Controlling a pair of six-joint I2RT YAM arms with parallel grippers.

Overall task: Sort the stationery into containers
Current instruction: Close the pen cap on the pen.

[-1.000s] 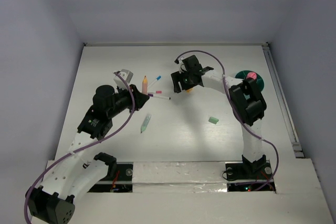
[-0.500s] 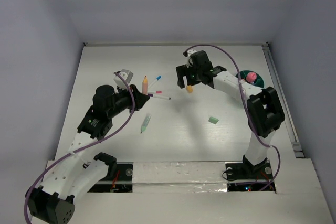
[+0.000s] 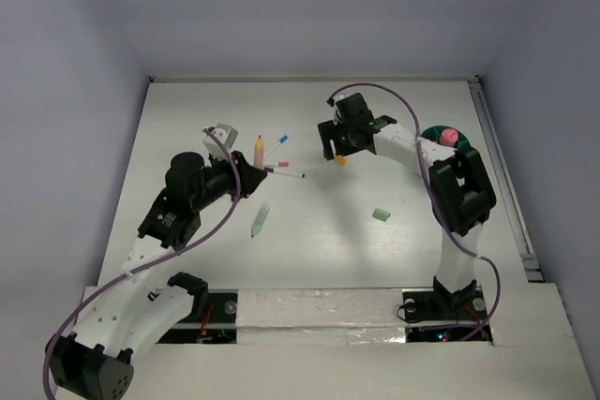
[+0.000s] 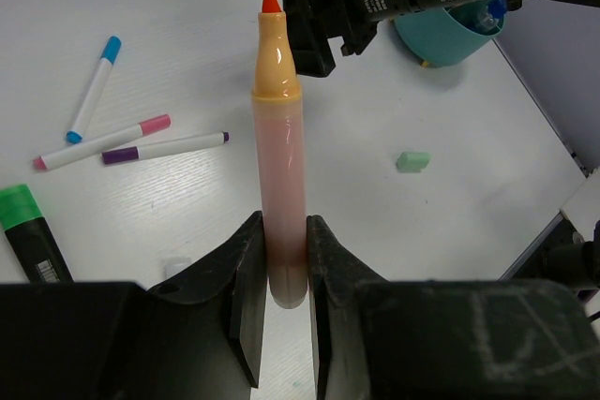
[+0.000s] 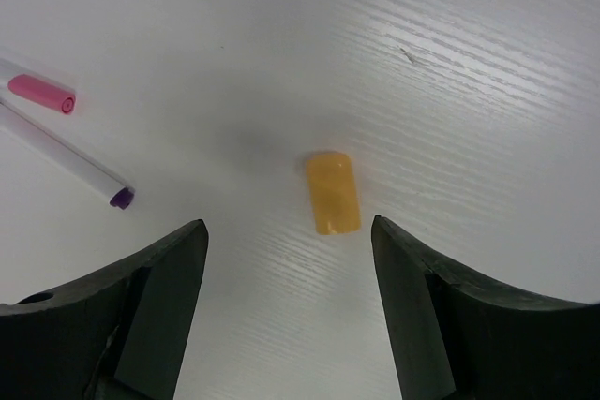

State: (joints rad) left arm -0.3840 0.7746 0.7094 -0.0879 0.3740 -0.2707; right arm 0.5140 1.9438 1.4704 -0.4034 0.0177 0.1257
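Clamping a peach-orange marker (image 4: 279,138) with a red tip, the left gripper (image 4: 281,264) holds it pointing away over the white table (image 3: 328,250). The right gripper (image 5: 286,231) hangs with jaws spread and empty, straddling a small orange marker cap that lies flat on the table below. Three thin white markers lie close together near the held marker, capped blue (image 4: 91,91), pink (image 4: 101,142) and purple (image 4: 164,148). A green marker cap and a pale green pen (image 3: 260,220) lie apart nearer the arms' bases. The teal holder (image 4: 441,42) sits at the far right.
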